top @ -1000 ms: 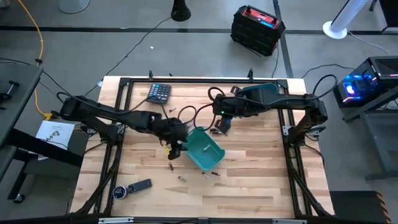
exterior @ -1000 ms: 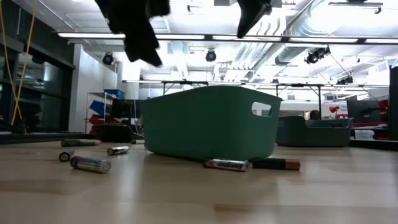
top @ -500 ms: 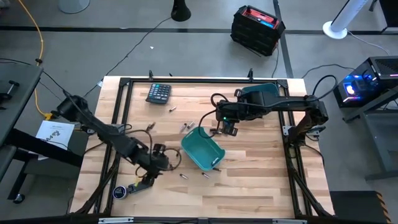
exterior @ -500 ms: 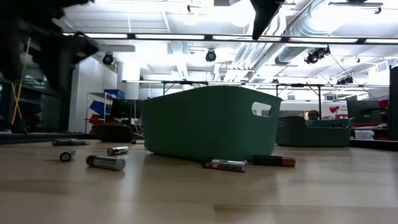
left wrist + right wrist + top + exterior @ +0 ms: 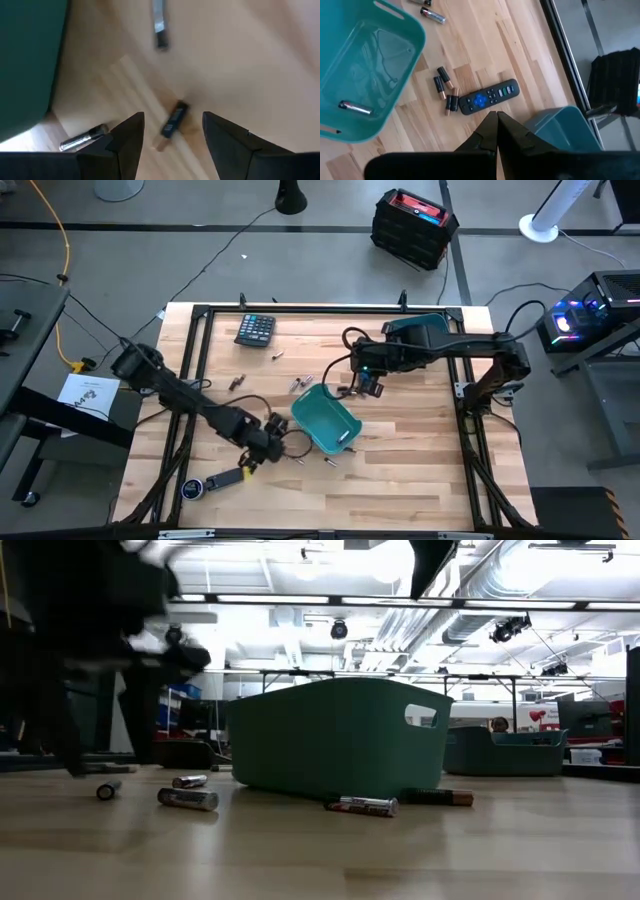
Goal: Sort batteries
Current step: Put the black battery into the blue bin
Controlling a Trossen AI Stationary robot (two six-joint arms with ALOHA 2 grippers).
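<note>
Left gripper [image 5: 172,132] spread over a loose battery [image 5: 173,119] could knock it rolling if misaligned; right gripper [image 5: 496,122], jaws pressed together, hovers near the bin [image 5: 355,65].

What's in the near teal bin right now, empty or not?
Not empty: the right wrist view shows one silvery battery lying on the floor of the teal bin; the rest of the floor looks bare.
</note>
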